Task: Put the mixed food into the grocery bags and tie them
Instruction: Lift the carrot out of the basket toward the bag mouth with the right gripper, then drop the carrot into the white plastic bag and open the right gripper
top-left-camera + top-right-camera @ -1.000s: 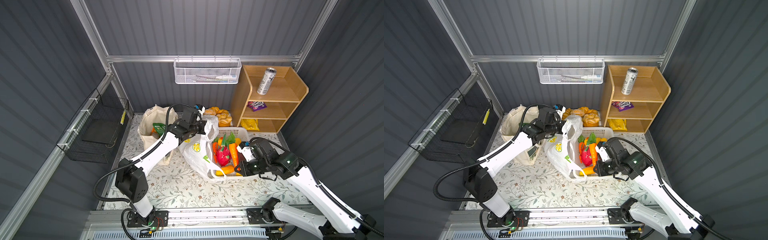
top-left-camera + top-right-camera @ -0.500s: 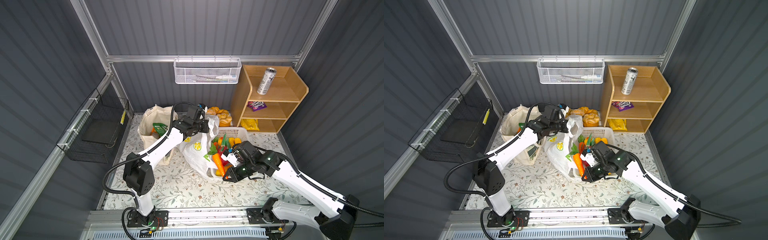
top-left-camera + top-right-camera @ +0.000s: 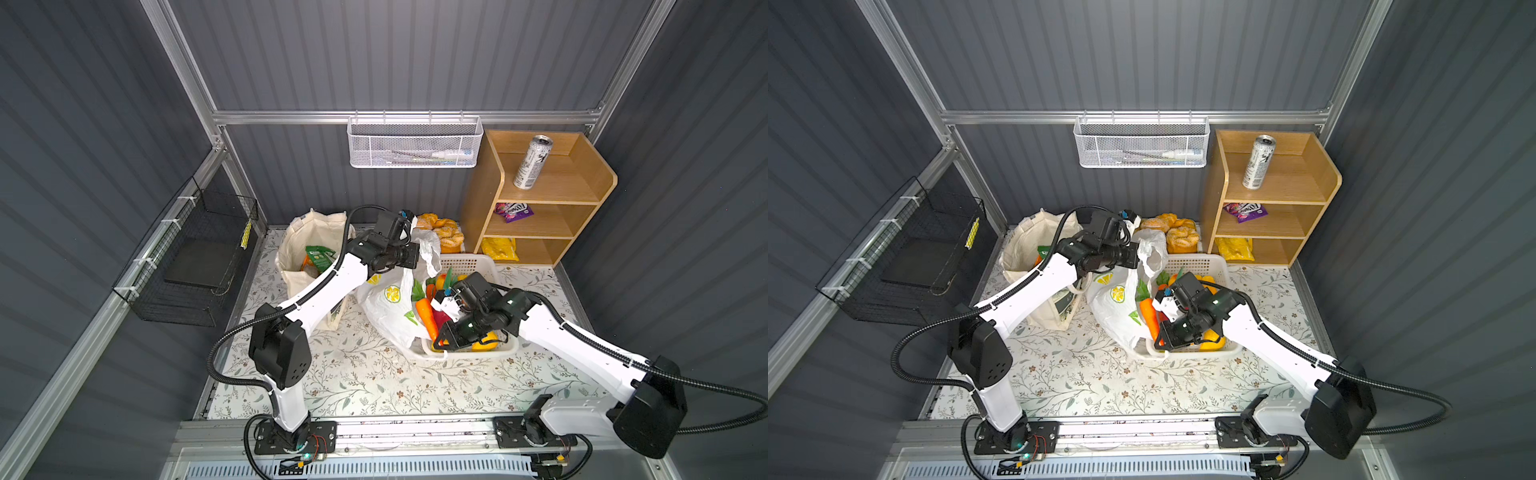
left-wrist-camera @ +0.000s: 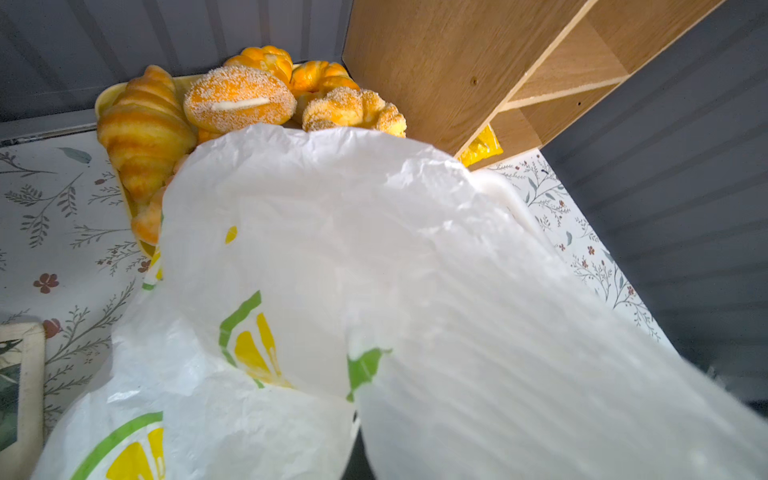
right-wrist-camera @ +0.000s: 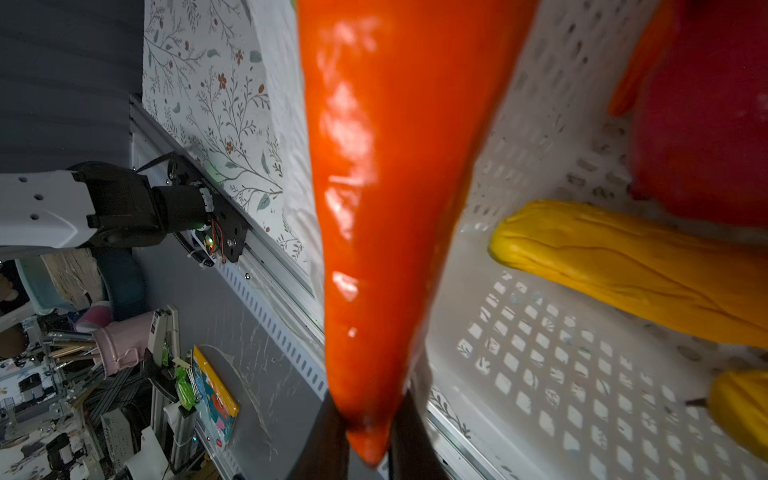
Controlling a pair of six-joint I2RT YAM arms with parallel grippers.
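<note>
**R hand** (image 5: pixel 368 440): dark fingers clamped on the pointed tip of the carrot (image 5: pixel 382 166). Wrist view shows the tip pinched btwn both fingers.
- Carrot: glossy orange, smooth, tapered, green leaf tuft at the far end.
- In both top views (image 3: pixel 424 311) (image 3: pixel 1147 313) it slants, leaf end toward the mouth of the plastic bag (image 3: pixel 390 307).
- It lies along the line where the bag meets the white basket (image 3: pixel 469 264). Can't tell if the leaf end is inside the bag.

**L hand** (image 3: pixel 413 255): fingers hidden by bag film. Jaws together, pinching the bag's upper edge, which is held up from there.
- Bag: thin white, crinkled, lemon-slice prints in yellow w/ green rims.
- Its bottom rests on the floral counter (image 3: pixel 374 374), touching the basket's left side.

**Basket:** perforated walls. Holds a yellow ridged veg (image 5: pixel 623 266), a red item (image 5: pixel 706 124), and other orange and green pieces.

**Tote** (image 3: pixel 295 249): cream canvas, upright, mouth open, left of the plastic bag and partly behind the L arm. A green packet (image 3: pixel 318 254) shows inside.

**Bread** (image 4: pixel 237 97): golden rolls and a croissant at the back wall, just behind the bag and beside the wooden shelf unit (image 3: pixel 582 183).

**Shelf unit:**
- Top: tall silver-black can (image 3: pixel 532 162), upright.
- Mid: purple packet (image 3: pixel 513 210).
- Bottom: yellow packet (image 3: pixel 498 248).
</note>
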